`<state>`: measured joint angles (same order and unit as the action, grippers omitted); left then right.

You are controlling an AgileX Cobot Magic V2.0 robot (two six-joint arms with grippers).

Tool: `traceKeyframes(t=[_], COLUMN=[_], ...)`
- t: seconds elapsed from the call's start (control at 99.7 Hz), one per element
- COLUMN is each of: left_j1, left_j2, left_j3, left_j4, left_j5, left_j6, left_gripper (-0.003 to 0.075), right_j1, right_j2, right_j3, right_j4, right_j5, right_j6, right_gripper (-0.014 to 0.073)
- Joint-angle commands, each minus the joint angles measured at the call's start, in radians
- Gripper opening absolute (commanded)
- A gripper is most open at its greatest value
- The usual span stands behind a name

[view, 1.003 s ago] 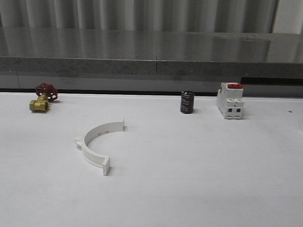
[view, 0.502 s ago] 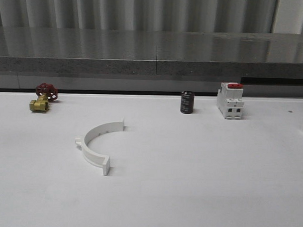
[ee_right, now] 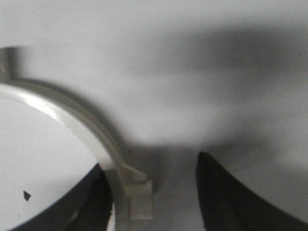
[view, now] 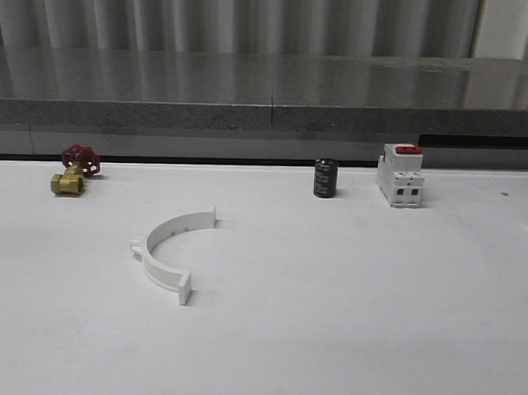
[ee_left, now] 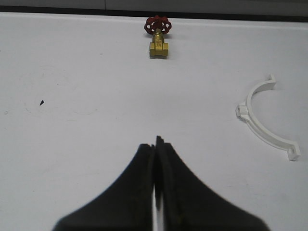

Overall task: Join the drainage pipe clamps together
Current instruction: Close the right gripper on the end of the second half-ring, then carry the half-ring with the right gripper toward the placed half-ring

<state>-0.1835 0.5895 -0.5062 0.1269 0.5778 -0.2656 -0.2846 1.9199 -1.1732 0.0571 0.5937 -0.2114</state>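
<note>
Right gripper [ee_right: 154,192] jaws wide around second clamp half [ee_right: 96,139], whose edge slid right in the front view; left gripper [ee_left: 156,159] pinched empty.

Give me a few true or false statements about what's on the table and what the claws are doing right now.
1. The left claw is shut and holds nothing. True.
2. A white half-ring lies flat on the table. True.
3. The brass valve has a blue handwheel. False: it is red.
4. The black cylinder lies on its side. False: it stands upright.
5. The right claw is open around a second half-ring. True.
</note>
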Motion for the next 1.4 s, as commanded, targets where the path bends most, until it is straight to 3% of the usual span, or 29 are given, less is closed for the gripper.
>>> traceKeyframes(t=[0.0, 0.181, 0.502, 0.723, 1.003, 1.194, 1.395], left_j1=[0.006, 0.006, 0.006, 0.006, 0.006, 0.006, 0.006], left_j2=[0.001, 0.001, 0.001, 0.001, 0.001, 0.001, 0.001], left_j3=[-0.026, -0.026, -0.026, -0.026, -0.026, -0.026, -0.026], left_j4=[0.006, 0.006, 0.006, 0.006, 0.006, 0.006, 0.006], left_j5=[-0.067, -0.067, -0.067, -0.067, -0.067, -0.067, -0.067], left_j6=[-0.003, -0.003, -0.003, -0.003, -0.003, -0.003, -0.003], left_gripper=[-0.0020, -0.0020, -0.0020, -0.0020, -0.0020, -0.0020, -0.0020], right_j1=[-0.005, -0.005, 0.003, 0.076, 0.351, 0.605, 0.777], right_j2=[-0.030, -0.030, -0.034, -0.088, -0.173, -0.165, -0.142], right_j3=[-0.016, -0.016, -0.076, -0.161, -0.166, -0.166, -0.180], right_j4=[0.008, 0.009, 0.011, 0.050, 0.029, -0.151, -0.316], right_j5=[0.007, 0.016, 0.105, 0.224, 0.237, 0.192, 0.185], right_j6=[-0.010, -0.008, 0.001, 0.057, 0.191, 0.499, 0.795], right_gripper=[0.0206, 0.0001, -0.0004, 0.0010, 0.0043, 0.0043, 0.0043])
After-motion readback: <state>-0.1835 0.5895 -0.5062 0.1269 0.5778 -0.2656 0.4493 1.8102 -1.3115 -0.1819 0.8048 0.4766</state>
